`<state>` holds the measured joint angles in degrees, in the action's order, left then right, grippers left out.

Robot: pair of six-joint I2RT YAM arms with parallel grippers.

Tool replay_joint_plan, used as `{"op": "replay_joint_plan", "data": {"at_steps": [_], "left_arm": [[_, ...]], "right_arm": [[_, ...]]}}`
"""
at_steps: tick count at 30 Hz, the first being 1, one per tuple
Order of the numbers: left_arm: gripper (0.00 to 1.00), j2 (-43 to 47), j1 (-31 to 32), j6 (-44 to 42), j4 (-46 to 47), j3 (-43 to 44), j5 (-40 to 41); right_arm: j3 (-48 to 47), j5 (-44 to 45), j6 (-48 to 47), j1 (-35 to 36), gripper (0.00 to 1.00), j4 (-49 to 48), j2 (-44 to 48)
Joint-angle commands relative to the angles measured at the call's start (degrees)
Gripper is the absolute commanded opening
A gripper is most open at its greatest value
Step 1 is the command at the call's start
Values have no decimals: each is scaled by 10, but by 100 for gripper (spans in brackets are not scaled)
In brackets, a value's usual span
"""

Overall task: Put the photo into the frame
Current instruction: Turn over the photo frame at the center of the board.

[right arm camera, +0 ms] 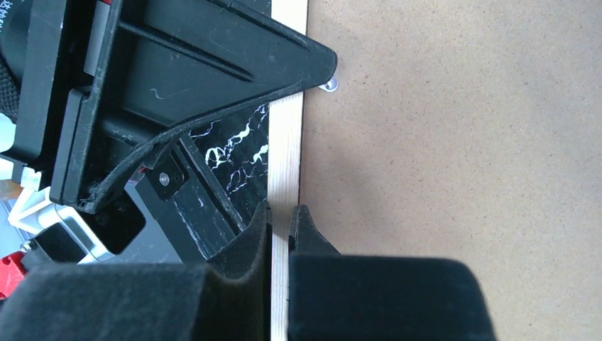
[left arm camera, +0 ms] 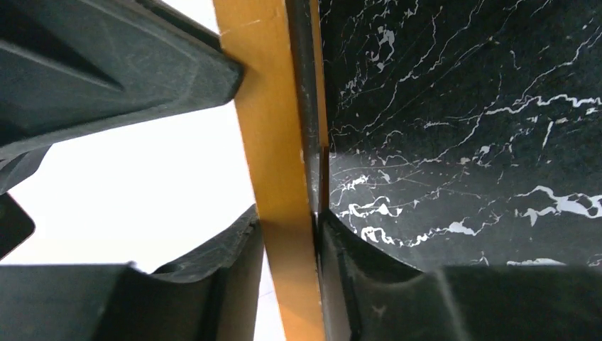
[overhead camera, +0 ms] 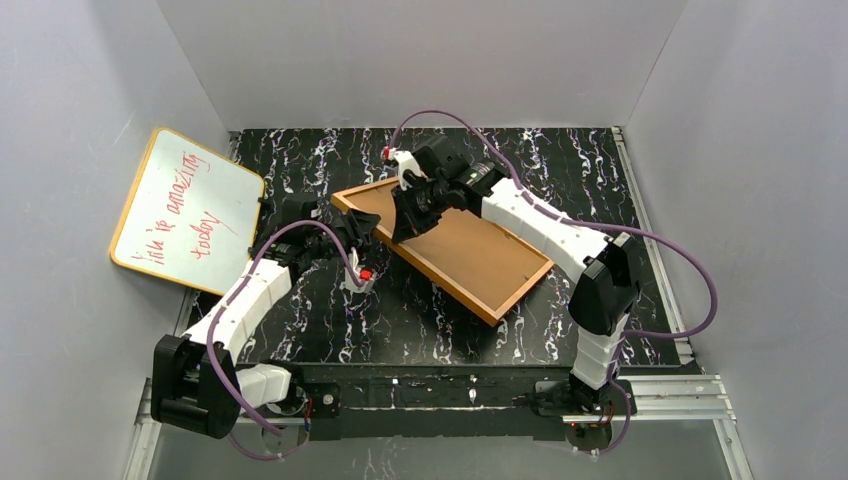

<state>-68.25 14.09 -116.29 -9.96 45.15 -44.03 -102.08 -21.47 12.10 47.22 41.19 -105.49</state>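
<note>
Two grippers clamp the frame (overhead camera: 470, 255): I see left gripper (left arm camera: 289, 220) and right gripper (right arm camera: 280, 213) fingers closed on its thin wooden rim, flat brown board back upward.

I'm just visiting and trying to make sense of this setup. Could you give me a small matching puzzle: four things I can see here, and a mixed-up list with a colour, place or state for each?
Things:
1. wooden picture frame
2. whiteboard
3. right gripper
4. tabletop

Descriptions:
A. black with white marble veins
B. shut on a pale wooden edge
C. brown backing faces up
D. by the left wall, with red writing on it

Pairs: 1-C, 2-D, 3-B, 4-A
</note>
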Motion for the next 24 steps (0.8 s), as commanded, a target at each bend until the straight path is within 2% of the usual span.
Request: {"op": "replay_joint_plan", "data": {"at_steps": [1,4,6,7,9,12,16,20,24], "left_arm": [[26,2,7,30,60,14,-17],[19,2,7,66,56,27,-14],[17,2,8,77,39,37,-15],[17,2,8,83,34,40,-14],[17,2,9,103,32,48,-12],[17,0,9,117,25,59,-11],[17,-3,9,138,25,73,-6],[16,-3,9,153,25,80,1],[16,2,9,161,25,82,0]], "right_arm": [[-62,-1,-7,-5,6,0,12],[-78,38,-32,-5,38,39,19],[-71,68,-50,-3,56,54,38],[-57,83,-59,0,63,57,51],[-28,114,-78,14,70,56,82],[7,174,-108,52,77,59,118],[25,248,-118,95,82,94,127],[59,302,-136,138,84,93,136],[85,399,-139,160,84,99,125]]}}
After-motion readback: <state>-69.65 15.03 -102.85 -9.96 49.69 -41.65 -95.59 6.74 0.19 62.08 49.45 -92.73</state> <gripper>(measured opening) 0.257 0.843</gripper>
